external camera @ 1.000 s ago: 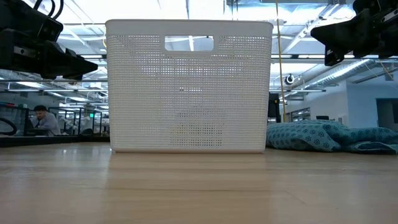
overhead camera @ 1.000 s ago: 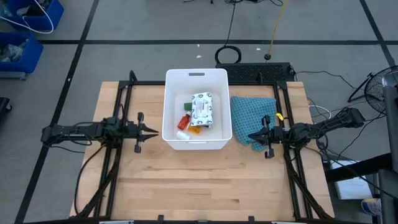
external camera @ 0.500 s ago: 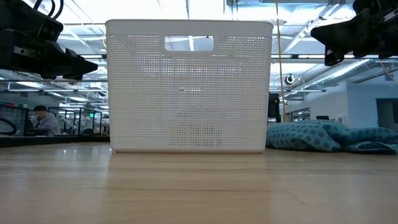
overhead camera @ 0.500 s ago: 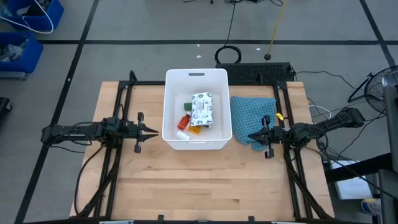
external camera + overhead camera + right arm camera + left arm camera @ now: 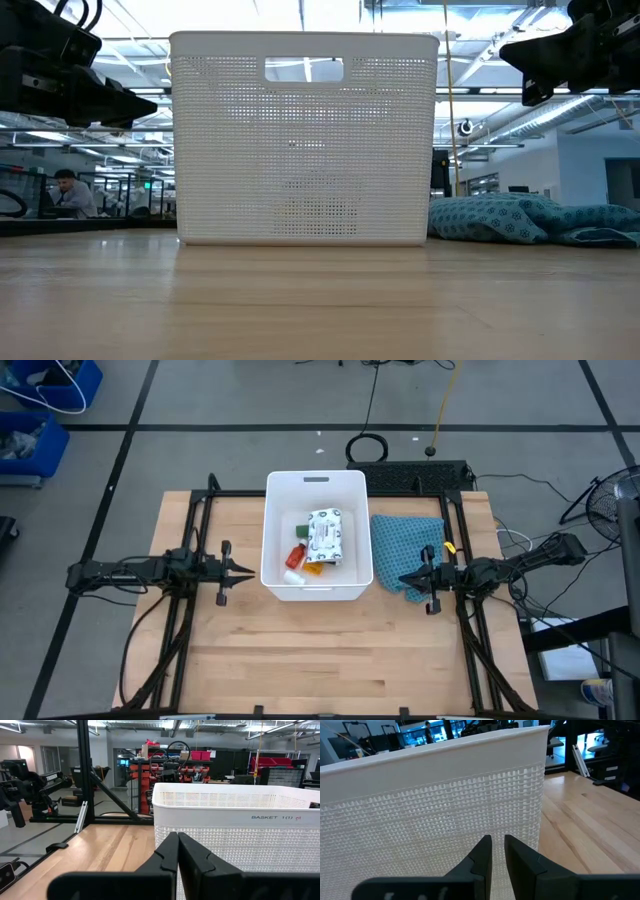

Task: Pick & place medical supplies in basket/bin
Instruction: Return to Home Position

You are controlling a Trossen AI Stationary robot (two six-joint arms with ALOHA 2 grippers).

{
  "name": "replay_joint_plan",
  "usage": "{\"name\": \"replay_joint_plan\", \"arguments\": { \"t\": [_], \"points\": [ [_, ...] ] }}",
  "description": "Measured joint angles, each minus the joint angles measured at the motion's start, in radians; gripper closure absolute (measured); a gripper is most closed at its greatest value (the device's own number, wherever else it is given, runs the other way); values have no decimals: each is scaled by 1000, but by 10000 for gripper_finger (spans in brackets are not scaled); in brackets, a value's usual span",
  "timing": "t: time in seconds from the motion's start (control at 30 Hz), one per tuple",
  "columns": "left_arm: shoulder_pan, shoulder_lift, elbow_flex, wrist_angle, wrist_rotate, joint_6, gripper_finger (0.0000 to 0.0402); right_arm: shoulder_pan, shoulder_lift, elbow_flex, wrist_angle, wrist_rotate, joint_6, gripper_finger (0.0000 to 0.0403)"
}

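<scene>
From above, the bin (image 5: 318, 593) sits between the two arms, its long axis running across the line that joins them. The packet (image 5: 326, 536), red bottle (image 5: 296, 556) and orange vial (image 5: 314, 568) lie inside it. The left gripper (image 5: 248, 571) points at its left wall, a little nearer than the right gripper (image 5: 404, 578), which hangs over the cloth (image 5: 405, 540).

At surface height, both grippers hang above the surface, clear of the bin.

The left wrist view shows its fingers (image 5: 481, 857) a sliver apart, empty.

The right wrist view shows its fingers (image 5: 169, 855) pressed together, empty.
</scene>
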Motion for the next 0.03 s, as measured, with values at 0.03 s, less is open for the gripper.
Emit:
{"name": "replay_joint_plan", "arguments": {
  "t": [0.03],
  "points": [
    [0,0,0,0,0,-1,346,0,0,0,0,0,0,403]
  ]
}}
